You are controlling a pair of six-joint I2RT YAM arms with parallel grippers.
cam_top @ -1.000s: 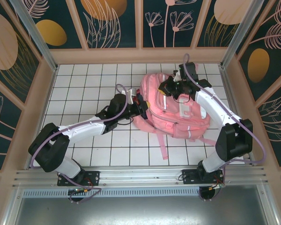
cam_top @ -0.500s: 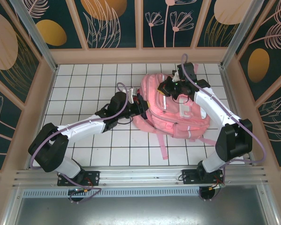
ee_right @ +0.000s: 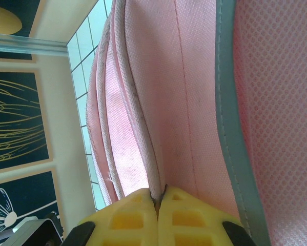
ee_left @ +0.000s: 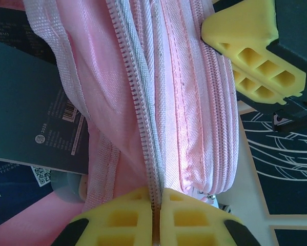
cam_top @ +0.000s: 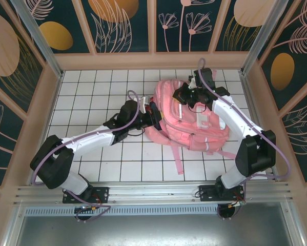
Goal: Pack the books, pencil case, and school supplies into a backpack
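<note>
- Pink fabric takes up most of the work area: the backpack (cam_top: 186,120) lies flat on the white tiled table (cam_top: 91,92), right of centre, with its straps trailing toward the near edge.
- Left gripper (cam_top: 154,114) sits at the backpack's left edge. In its wrist view the yellow tips (ee_left: 156,215) are pressed together on the backpack, right on the zipper (ee_left: 143,113). Whether they hold the slider or just the tape, I cannot tell.
- Right gripper (cam_top: 180,95) is at the far-left corner of the backpack, just beyond the left one. Its tips (ee_right: 157,210) are closed on a corded seam of the pink fabric.
- A navy book (ee_left: 35,118) with a barcode shows inside the gaping mouth, left of the zipper teeth, so the books look to be packed already.
- The key relation: the zipper's long axis runs straight away from the left gripper, while the right gripper's yellow finger (ee_left: 250,46) appears off to the right of that line. The two grips bracket the opening.
- My judgement: closing the mouth means travel along that line, the left arm being the nearer to the zipper, while the right arm keeps the fabric taut. A slack edge could let the teeth snag.
</note>
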